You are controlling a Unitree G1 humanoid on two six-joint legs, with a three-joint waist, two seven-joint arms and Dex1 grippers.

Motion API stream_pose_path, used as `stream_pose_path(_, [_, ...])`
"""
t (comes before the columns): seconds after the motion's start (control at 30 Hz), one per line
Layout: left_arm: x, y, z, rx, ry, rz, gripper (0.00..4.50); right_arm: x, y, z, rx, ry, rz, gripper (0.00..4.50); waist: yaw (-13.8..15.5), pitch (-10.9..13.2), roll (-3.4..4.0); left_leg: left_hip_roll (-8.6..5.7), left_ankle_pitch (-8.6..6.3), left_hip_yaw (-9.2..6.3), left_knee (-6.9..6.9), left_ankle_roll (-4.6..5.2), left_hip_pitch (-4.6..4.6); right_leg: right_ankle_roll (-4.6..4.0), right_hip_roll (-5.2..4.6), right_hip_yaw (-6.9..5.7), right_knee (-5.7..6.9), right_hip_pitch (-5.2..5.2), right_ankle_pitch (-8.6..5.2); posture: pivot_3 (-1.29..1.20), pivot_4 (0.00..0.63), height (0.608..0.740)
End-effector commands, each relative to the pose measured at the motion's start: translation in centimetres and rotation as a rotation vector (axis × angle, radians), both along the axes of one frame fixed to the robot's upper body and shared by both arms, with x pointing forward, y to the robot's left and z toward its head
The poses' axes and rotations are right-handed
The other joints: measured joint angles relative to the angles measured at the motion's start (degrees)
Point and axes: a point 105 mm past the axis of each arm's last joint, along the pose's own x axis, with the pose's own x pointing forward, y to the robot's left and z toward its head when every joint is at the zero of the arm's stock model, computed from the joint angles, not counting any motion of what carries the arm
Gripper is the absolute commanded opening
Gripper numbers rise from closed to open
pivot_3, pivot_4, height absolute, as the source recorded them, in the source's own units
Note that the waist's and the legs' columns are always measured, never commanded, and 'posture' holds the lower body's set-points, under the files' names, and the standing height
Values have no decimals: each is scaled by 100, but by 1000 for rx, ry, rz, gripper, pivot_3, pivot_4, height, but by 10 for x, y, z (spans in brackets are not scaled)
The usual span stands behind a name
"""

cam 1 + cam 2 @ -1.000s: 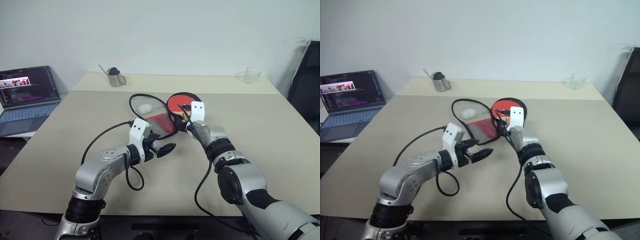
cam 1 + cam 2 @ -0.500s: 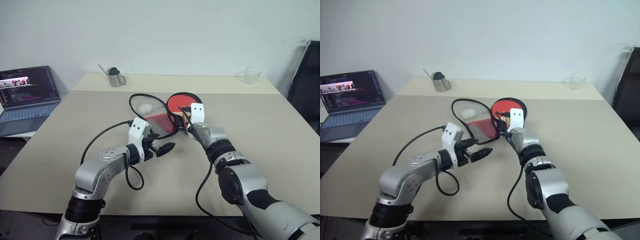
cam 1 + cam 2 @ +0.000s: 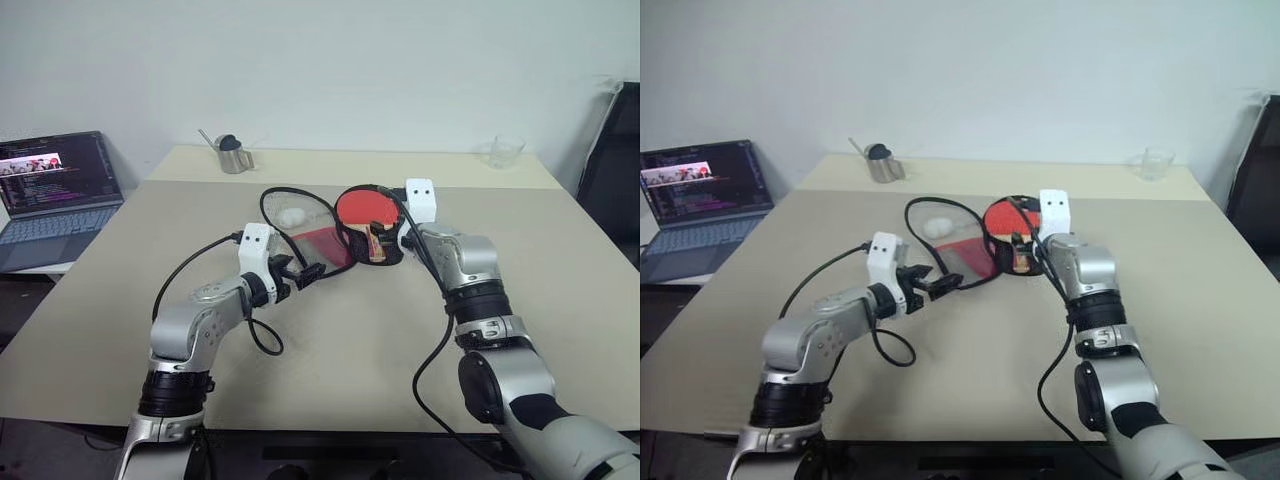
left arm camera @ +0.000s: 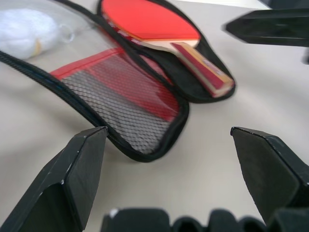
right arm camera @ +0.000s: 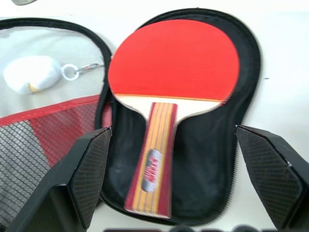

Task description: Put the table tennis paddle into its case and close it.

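Observation:
The table tennis paddle (image 5: pixel 174 63) lies red face up in the black half of the open case (image 5: pixel 212 154), its striped wooden handle (image 5: pixel 154 164) pointing towards me. The case's other half (image 4: pixel 120 96), see-through with red mesh, is folded out flat to the left. My right gripper (image 5: pixel 172 131) hovers open just above the handle, touching nothing. My left gripper (image 3: pixel 308 272) is open too, low over the table at the near edge of the mesh flap, with nothing between its fingers.
A white soft charm on a key ring (image 3: pixel 291 216) rests on the see-through flap. A metal cup (image 3: pixel 233 155) and a clear glass (image 3: pixel 503 150) stand at the table's far edge. A laptop (image 3: pixel 55 190) sits at far left, and a dark flat panel at right.
My right gripper has opened, let go of the paddle's handle and lifted up and to the right. My left gripper has moved forward to the mesh flap.

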Motion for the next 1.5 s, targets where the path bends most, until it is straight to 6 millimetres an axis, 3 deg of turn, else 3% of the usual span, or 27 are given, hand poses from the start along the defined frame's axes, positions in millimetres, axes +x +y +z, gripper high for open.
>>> stream_pose_path(0.03, [13, 18, 8, 7, -34, 112, 4483, -1, -5, 18, 1, -65, -14, 4485, -6, 0, 0, 1, 0, 0, 0, 0, 0, 0, 2, 0, 0, -1, 0, 0, 150, 740])
stream_pose_path(0.33, [31, 14, 0, 25, -23, 102, 4483, 0, -22, 16, -23, -68, -69, 4485, 9, 0, 0, -3, 0, 3, -1, 0, -3, 0, -4, 0, -3, -1, 0, 0, 150, 740])
stream_pose_path(0.53, [48, -15, 9, -2, -65, 35, 4483, 2, -31, 18, -41, -80, -96, 4485, 13, 0, 0, -4, 0, 2, 0, 0, -2, 0, -3, -2, -2, -1, 0, 0, 150, 740])
stream_pose_path(0.7, [49, -40, 22, -50, -105, -23, 4483, 3, -42, 22, -49, -94, -125, 4485, 11, 0, 0, -4, 0, 4, -3, 0, -3, 1, -3, 0, -5, -2, 0, 0, 150, 740])
stream_pose_path(0.83, [43, -58, 25, -54, -123, -85, 4483, 3, -62, 25, -56, -103, -177, 4485, 2, 0, 0, -3, 0, 4, -4, 0, -3, 0, -2, 0, -2, -4, 0, 0, 150, 740])
stream_pose_path(1.0, [36, -66, 25, -52, -128, -116, 4483, 3, -96, 32, -61, -121, -268, 4485, 3, 0, 0, -3, 0, 6, -3, 0, -3, 1, -2, 1, -2, -3, 0, 0, 150, 740])
stream_pose_path(1.13, [33, -47, 23, -44, -125, -62, 4483, 1, -110, 30, -81, -117, -292, 4485, -10, 0, 0, -2, 0, 7, -4, 0, -2, 1, -1, 4, -3, -4, 0, 0, 150, 740])
stream_pose_path(1.27, [39, -6, 26, -48, -126, 98, 4483, 0, -112, 25, -86, -107, -293, 4485, -22, 0, 0, 0, 0, 6, -3, 0, 0, 3, 7, 5, 2, -5, -1, 0, 150, 740])
stream_pose_path(1.37, [48, 16, 15, -33, -73, 204, 4483, 1, -108, 23, -87, -102, -285, 4485, -13, 0, 0, 0, 1, 4, -2, -1, 0, 22, 7, 4, 4, -5, -13, 0, 150, 740])
stream_pose_path(1.5, [57, 17, 6, -40, -15, 230, 4483, 2, -104, 23, -87, -102, -274, 4485, 13, 0, -1, -6, 1, 7, 1, -1, -1, 27, -2, 3, -1, 0, -11, 0, 150, 740])
